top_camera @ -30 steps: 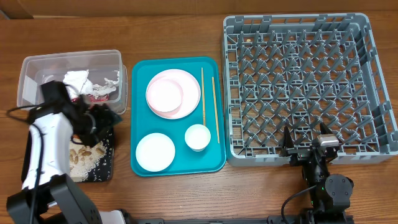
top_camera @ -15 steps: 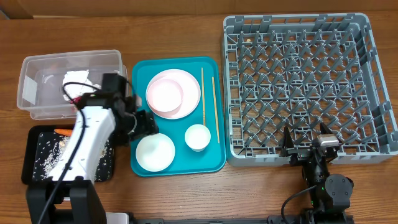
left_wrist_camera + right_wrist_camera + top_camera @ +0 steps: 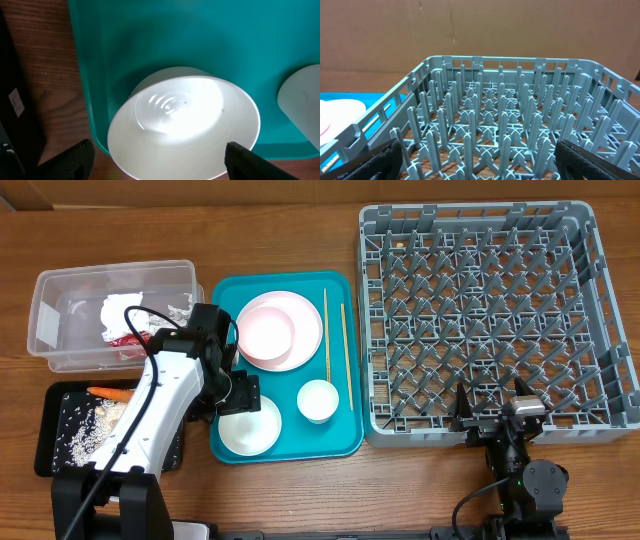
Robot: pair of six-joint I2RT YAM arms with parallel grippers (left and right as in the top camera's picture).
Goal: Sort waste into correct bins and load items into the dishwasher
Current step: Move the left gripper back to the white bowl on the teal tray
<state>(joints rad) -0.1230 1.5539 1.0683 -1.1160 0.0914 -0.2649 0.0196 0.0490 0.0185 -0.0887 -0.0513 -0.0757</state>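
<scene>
My left gripper (image 3: 240, 393) is open over the front-left white bowl (image 3: 250, 425) on the teal tray. In the left wrist view the bowl (image 3: 182, 122) lies between my spread fingertips (image 3: 75, 160), with a gap only on the left side. A pink plate (image 3: 306, 345) carries a second bowl (image 3: 265, 332). A small white cup (image 3: 318, 400) and two chopsticks (image 3: 345, 355) lie on the tray too. The clear tub (image 3: 60, 320) holds the napkin (image 3: 125, 310) and red wrapper (image 3: 127, 340). The black tray (image 3: 55, 460) holds the carrot (image 3: 108, 392) and rice. My right gripper (image 3: 490, 413) is open at the grey rack's (image 3: 480, 310) front wall.
The teal serving tray (image 3: 225, 310) sits between the bins and the rack. The left arm's white link crosses the black tray's right side. In the right wrist view the rack's pegs (image 3: 490, 125) stand straight ahead, and the tray's edge shows at far left.
My left arm has swung right, from over the black tray past the tub to the front-left bowl on the teal tray. The carrot and rice now show. The right arm has not moved.
</scene>
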